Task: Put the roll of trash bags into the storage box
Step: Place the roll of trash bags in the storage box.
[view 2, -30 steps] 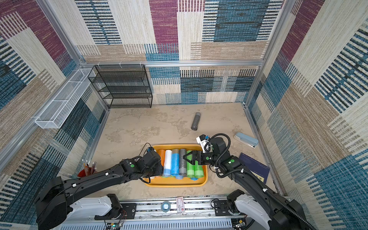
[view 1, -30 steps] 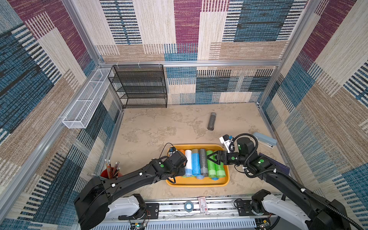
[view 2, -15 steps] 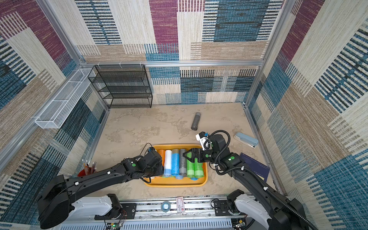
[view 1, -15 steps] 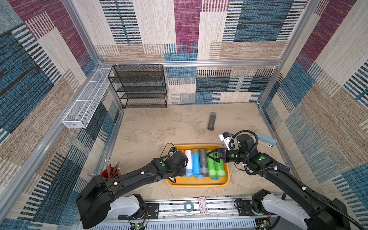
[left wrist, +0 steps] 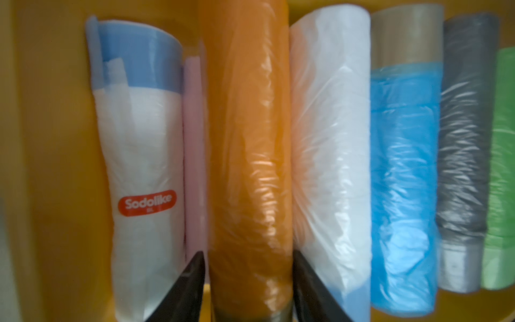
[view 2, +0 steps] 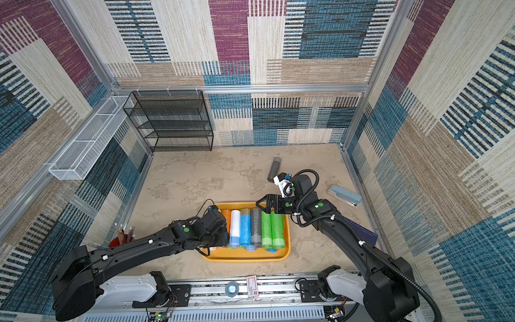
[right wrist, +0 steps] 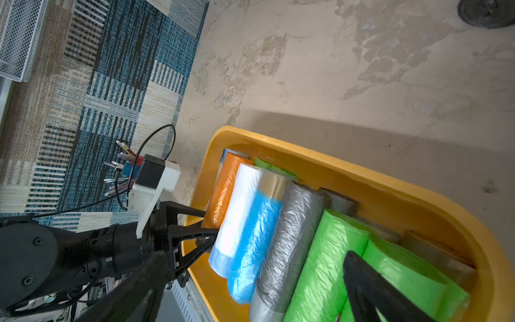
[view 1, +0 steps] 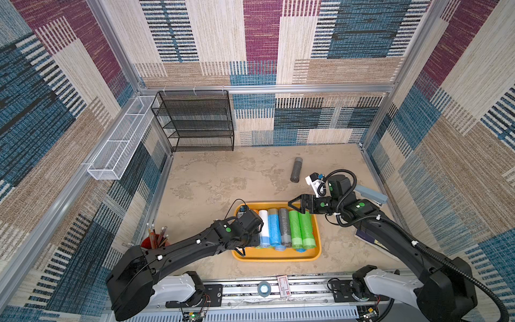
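Right arm shifted, fingers spread over storage box; left fingers straddle orange roll, grip unclear.

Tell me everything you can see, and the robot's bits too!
storage box: one, yellow-orange, table's near middle
rolls in the box: six on top, orange, white, blue, grey, two green; more beneath, count unclear
loose roll: one, dark grey, table beyond the box
shelf rack: one, black mesh, back left
wire basket: one, white, left wall
pen cup: one, red, near left
stapler: one, grey-blue, right side
book: one, dark, under the right arm
left gripper: black, astride the orange roll
right gripper: black, open, empty, above the box's far edge
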Robot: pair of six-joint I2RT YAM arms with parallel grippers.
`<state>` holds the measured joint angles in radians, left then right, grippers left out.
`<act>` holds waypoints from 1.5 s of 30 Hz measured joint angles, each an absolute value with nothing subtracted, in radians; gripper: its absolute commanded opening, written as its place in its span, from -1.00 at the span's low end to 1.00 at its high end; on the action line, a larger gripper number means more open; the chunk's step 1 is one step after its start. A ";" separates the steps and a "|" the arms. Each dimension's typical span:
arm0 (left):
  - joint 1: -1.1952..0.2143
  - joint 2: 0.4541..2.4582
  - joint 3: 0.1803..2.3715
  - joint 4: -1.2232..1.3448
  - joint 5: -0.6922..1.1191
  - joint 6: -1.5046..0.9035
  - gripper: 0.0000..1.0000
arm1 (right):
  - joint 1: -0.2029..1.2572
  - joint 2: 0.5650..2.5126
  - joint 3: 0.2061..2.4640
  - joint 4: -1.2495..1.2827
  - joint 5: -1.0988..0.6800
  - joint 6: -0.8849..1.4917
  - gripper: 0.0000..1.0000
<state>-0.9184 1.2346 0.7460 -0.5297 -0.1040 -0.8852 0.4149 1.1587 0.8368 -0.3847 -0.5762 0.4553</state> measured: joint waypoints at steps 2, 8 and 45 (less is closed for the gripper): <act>-0.918 1.225 0.746 -0.534 -0.101 -0.878 0.07 | 0.413 1.153 0.835 -0.386 -0.575 0.455 0.99; -0.918 1.221 0.752 -0.545 -0.101 -0.868 0.09 | 0.401 1.108 0.821 -0.404 -0.572 0.455 0.99; -0.848 2.352 2.236 -0.519 -0.050 -0.488 0.36 | 0.374 0.707 0.661 -0.585 -0.449 0.434 0.99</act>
